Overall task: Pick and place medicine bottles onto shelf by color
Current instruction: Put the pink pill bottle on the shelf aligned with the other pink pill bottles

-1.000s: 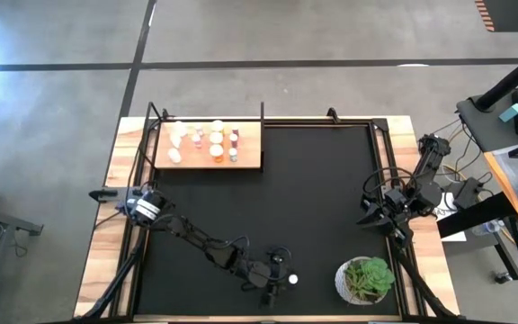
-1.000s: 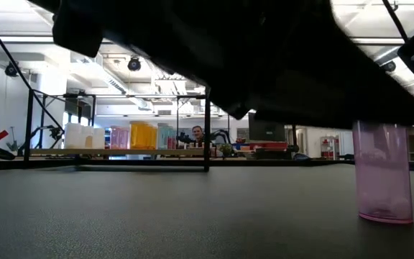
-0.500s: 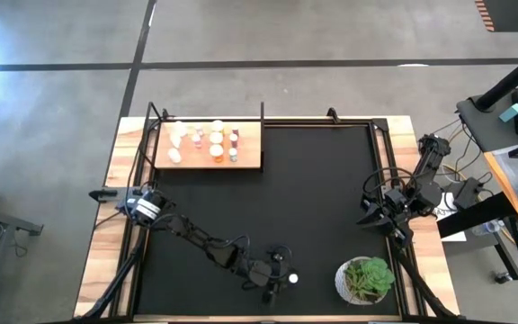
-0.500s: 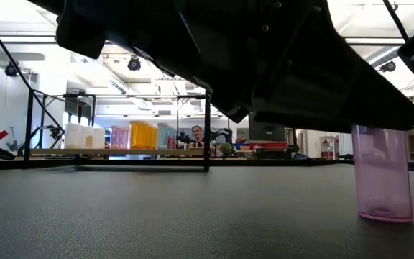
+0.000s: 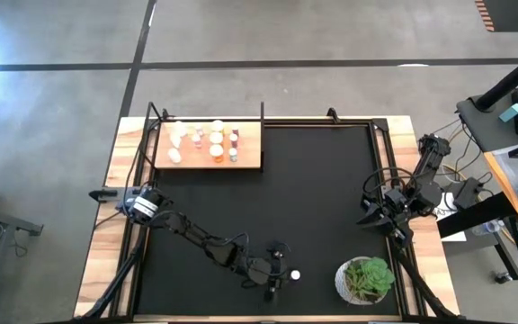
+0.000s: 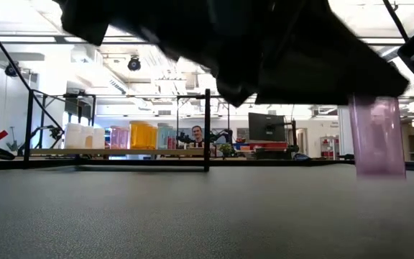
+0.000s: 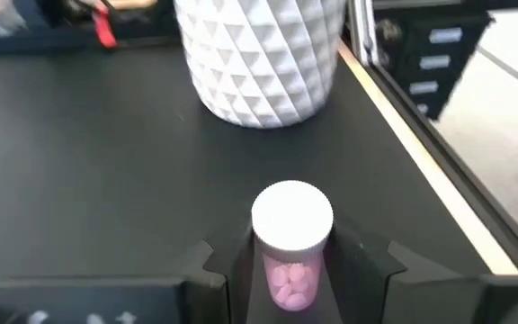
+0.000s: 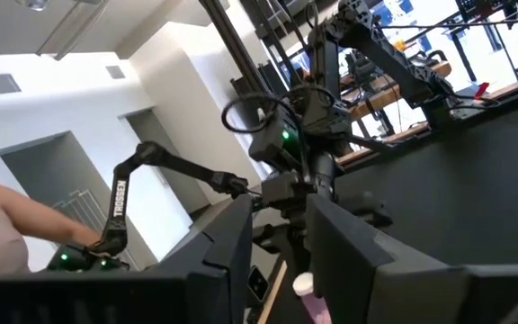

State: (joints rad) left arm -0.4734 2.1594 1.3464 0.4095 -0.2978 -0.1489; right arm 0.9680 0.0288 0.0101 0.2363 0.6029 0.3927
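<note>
Left pincer (image 7: pixel 290 270) is clamping a pink white-capped bottle (image 7: pixel 291 243) just clear of the desk (image 5: pixel 313 207), near the plant pot (image 7: pixel 259 54). Light, rigid, slick plastic; mid-body grip looks best. Right pincer (image 5: pixel 367 214) is sitting partly open, empty, at the desk's right edge

Shelf bottles (image 5: pixel 203 140) look clear enough to tell colours apart.

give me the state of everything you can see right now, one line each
Pink pill bottle: capped, gripped, lifted clear of the mat.
Left hand: shut on the pink pill bottle, near the plant pot.
Right hand: partly open, empty, waiting at the mat's right edge.
Shelf: holding upright bottles.
Plant: upright in its white pot.
</note>
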